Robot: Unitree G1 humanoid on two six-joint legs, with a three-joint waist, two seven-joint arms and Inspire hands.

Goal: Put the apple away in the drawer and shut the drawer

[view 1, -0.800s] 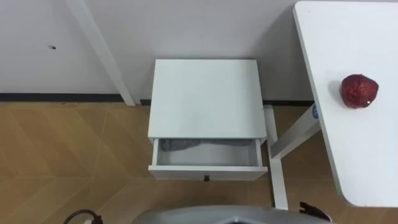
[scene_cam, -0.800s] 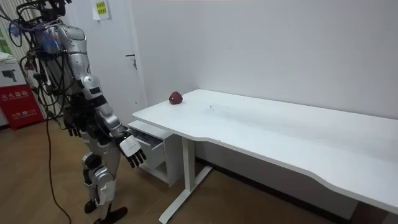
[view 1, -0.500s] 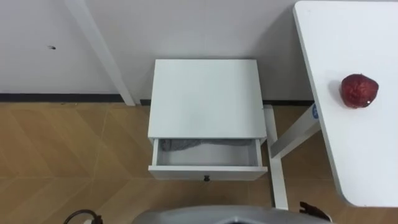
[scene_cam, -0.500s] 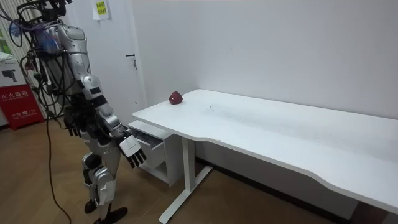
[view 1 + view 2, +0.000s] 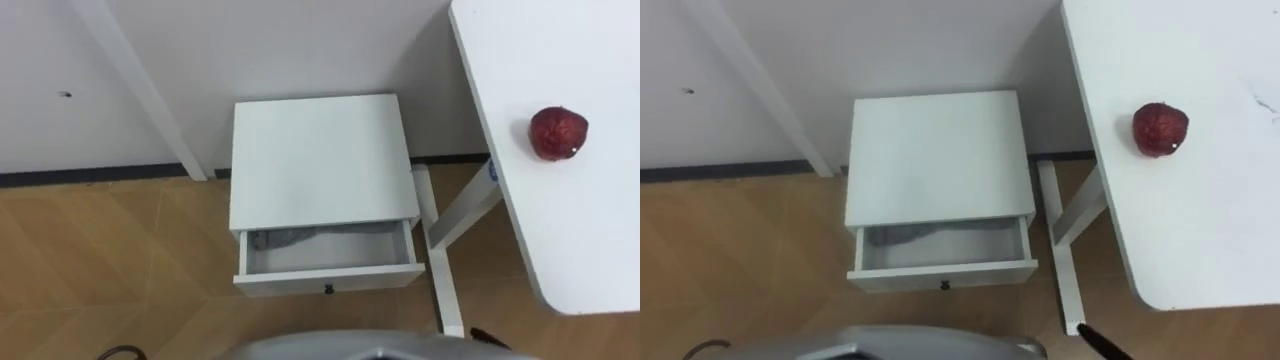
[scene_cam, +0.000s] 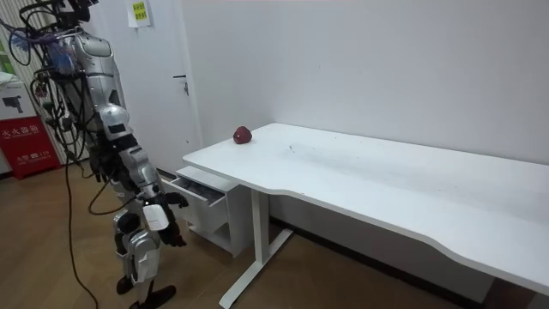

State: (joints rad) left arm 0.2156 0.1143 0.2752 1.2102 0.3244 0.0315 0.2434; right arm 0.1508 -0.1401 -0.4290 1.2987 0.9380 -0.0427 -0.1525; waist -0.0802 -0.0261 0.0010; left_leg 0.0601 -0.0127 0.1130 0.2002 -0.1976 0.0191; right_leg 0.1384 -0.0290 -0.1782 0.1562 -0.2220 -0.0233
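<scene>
A dark red apple (image 5: 558, 133) lies on the white table (image 5: 560, 230), near its back left corner, with no hand touching it. To its left stands a small white cabinet (image 5: 320, 155). Its drawer (image 5: 328, 262) is pulled open, with a grey cloth (image 5: 283, 238) at the back. In the room view I stand facing the cabinet (image 6: 206, 206), with the apple (image 6: 243, 135) on the table (image 6: 360, 172) to my right. My right hand (image 6: 159, 220) hangs by my thigh, fingers relaxed and empty. My left hand (image 6: 98, 167) hangs at my far side.
A white table leg and foot (image 5: 440, 250) stand just right of the cabinet. A white door frame stands upright at the left. Wooden floor (image 5: 100, 270) lies open to the cabinet's left. A door and a red box (image 6: 26, 142) are to my left.
My right hand has shifted back slightly from the drawer. The eye views have shifted a little, so everything sits further left. Apple and drawer are unmoved.
</scene>
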